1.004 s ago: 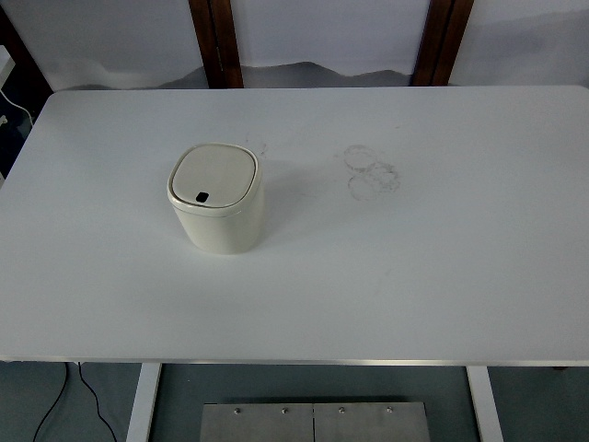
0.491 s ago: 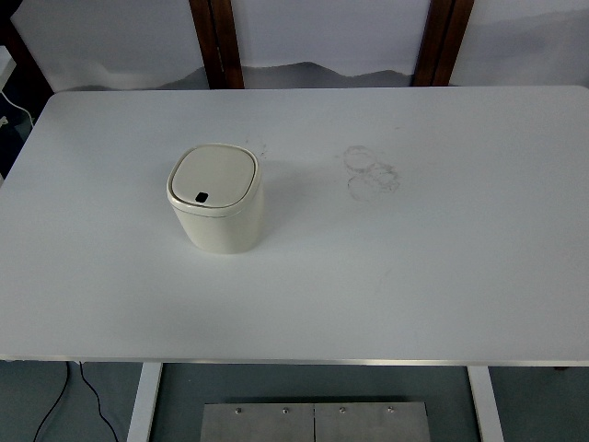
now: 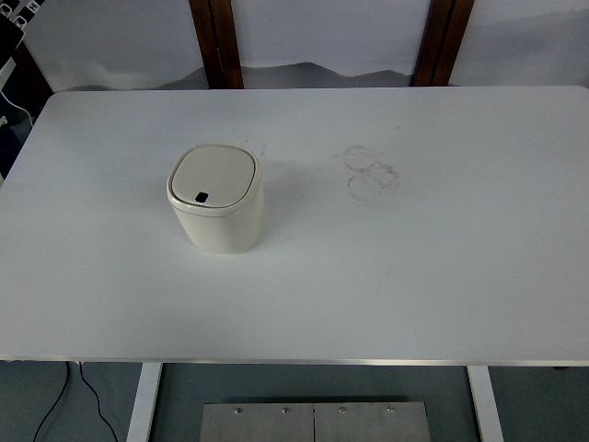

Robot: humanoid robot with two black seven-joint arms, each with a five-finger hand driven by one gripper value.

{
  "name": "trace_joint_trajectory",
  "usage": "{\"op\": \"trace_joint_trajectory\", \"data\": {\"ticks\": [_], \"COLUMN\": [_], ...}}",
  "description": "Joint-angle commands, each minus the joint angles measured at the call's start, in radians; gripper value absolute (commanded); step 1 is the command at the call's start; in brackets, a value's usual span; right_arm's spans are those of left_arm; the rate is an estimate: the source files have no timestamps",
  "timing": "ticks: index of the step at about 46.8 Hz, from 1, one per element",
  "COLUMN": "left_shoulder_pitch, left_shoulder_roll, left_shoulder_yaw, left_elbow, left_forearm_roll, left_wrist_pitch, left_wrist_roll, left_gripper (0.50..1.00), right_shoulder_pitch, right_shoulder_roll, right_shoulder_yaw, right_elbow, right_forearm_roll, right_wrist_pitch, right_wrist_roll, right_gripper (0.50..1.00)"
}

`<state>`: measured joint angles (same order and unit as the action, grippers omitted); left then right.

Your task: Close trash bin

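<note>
Nothing on the table [image 3: 442, 295] has shifted since the earlier frames: the trash bin [image 3: 217, 200] is found at the same spot, and only part of the left hand at the top left corner of the picture, off the table, is newly seen.

The bin is stood upright on the left half of the table, roughly midway between the far edge and the near edge. Its lid [image 3: 213, 176] is seen lying flat and flush in the rim, with a small dark mark at its near side; by this the bin is judged to be closed already, so the task appears finished. Faint ring marks [image 3: 372, 171] are left on the table to the right of the bin, well apart from it.

Only part of the left hand is in view, so the state of the fingers cannot be told, and no direction from fingers to bin can be given. Should any press on the lid be needed, the left arm would be judged the nearer, since the bin lies towards the left edge. The lid faces straight up, so a downward push would be called for.
</note>
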<state>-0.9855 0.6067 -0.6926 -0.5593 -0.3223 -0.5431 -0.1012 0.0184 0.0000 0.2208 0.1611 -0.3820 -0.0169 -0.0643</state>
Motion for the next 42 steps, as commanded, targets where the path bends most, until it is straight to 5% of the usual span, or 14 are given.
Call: {"op": "trace_joint_trajectory", "data": {"ticks": [1, 42], "left_shoulder_pitch": [0.002, 0.061], "left_shoulder_roll": [-0.007, -0.036], "left_shoulder_yaw": [0.001, 0.001], "left_elbow": [0.002, 0.079], "left_forearm_roll": [0.0, 0.0], "left_wrist_pitch": [0.0, 0.015], "left_wrist_roll": [0.0, 0.0], "left_gripper": [1.0, 1.0], "right_shoulder_pitch": [0.0, 0.0], "right_shoulder_roll": [0.0, 0.0], "right_shoulder_yaw": [0.0, 0.002], "right_elbow": [0.0, 0.0], "right_forearm_roll": [0.0, 0.0], "right_wrist_pitch": [0.0, 0.0], "right_wrist_roll": [0.0, 0.0], "right_gripper": [0.995, 0.995]}}
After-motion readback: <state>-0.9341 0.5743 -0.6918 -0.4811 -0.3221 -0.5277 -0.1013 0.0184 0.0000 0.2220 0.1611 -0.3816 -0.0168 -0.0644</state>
